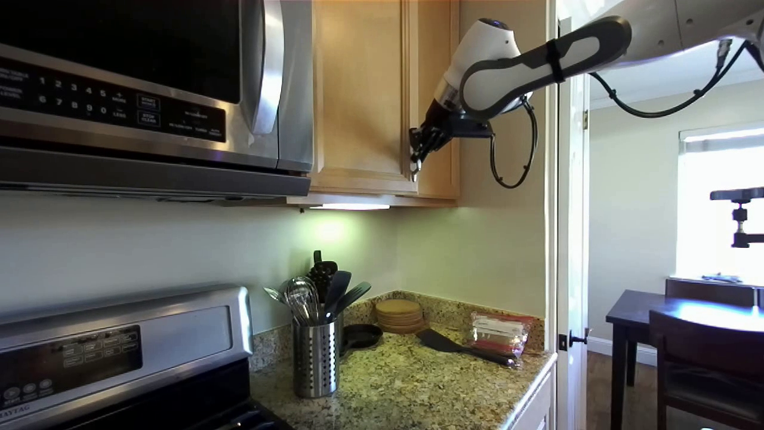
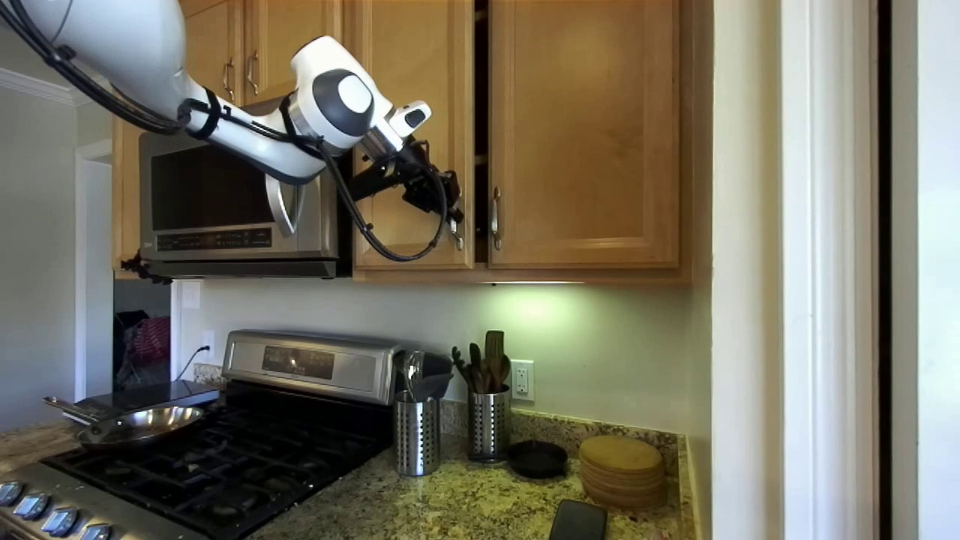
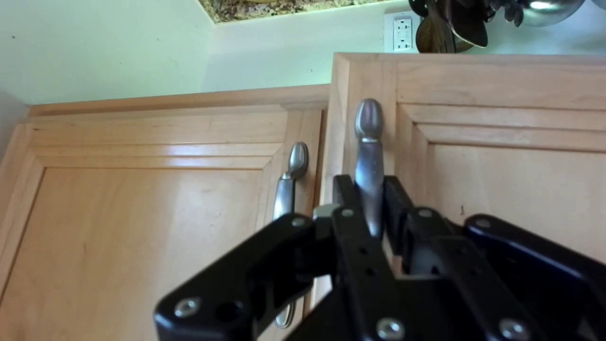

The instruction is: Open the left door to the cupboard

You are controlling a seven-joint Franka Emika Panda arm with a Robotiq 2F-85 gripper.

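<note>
Black two-fingered gripper [image 3: 368, 185] pinches slim silver bar handle [image 3: 369, 158] on light-tan panelled wooden left door [image 3: 506, 180]: probably rigid, easy-swinging, best gripped mid-bar.

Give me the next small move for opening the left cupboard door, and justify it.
Probably pull the silver bar handle gently outward, arcing toward the over-the-range microwave: the gripper grips it from both sides, and the left cupboard door stands slightly proud of the right door, with a dark gap between them.
</note>
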